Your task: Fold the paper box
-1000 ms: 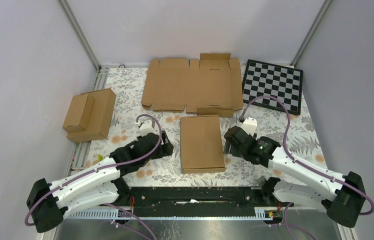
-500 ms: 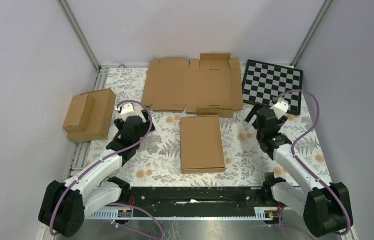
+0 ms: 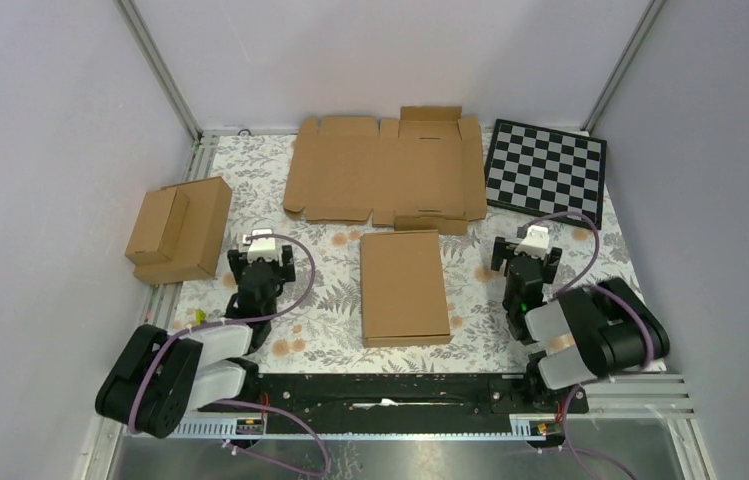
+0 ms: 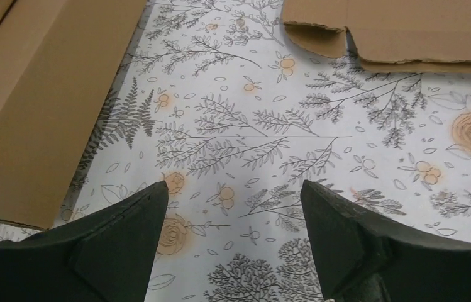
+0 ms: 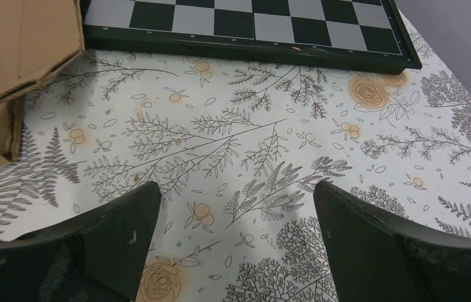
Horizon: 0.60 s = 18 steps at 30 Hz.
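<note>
Floral tablecloth [image 3: 330,290] is carrying the paper box [image 3: 405,287], lying closed at its middle between both arms. Left gripper [image 4: 232,189] and right gripper [image 5: 236,189] are hovering apart from it, spread wide, gripping nothing.

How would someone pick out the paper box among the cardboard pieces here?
At the middle of the floral table lies the paper box, a closed plain brown rectangle. Unlike the wider notched blank behind it and the joined boxes at the left edge, its outline is clean.
</note>
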Each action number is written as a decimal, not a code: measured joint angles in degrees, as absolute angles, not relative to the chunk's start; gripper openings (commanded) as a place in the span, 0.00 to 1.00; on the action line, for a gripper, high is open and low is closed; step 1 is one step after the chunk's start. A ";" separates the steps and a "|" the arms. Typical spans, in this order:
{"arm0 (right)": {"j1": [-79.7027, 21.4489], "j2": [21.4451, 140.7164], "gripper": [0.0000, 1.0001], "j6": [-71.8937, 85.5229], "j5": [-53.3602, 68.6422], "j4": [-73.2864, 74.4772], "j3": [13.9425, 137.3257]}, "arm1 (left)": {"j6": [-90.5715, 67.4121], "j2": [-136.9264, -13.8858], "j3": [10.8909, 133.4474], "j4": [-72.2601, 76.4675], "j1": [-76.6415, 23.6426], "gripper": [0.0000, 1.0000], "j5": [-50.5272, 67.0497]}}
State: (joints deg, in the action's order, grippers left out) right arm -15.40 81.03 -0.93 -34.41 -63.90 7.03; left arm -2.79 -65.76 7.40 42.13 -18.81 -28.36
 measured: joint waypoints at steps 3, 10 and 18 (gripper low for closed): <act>-14.50 88.40 1.00 -3.25 -33.82 -72.05 7.09 | 0.19 -68.77 4.45 50.04 -16.73 0.85 -26.63; -9.76 87.57 1.00 -3.14 -27.59 -70.98 11.07 | -0.80 -84.20 6.68 70.74 -7.64 0.85 -19.64; -5.17 88.99 1.00 0.08 -21.15 -70.00 11.92 | -1.96 -86.52 12.03 67.77 -5.63 0.99 -11.77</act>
State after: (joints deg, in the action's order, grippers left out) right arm -5.17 88.99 0.08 -21.15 -70.00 11.92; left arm -1.96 -86.52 12.03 67.77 -5.63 -11.77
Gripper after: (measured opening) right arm 0.993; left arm 0.986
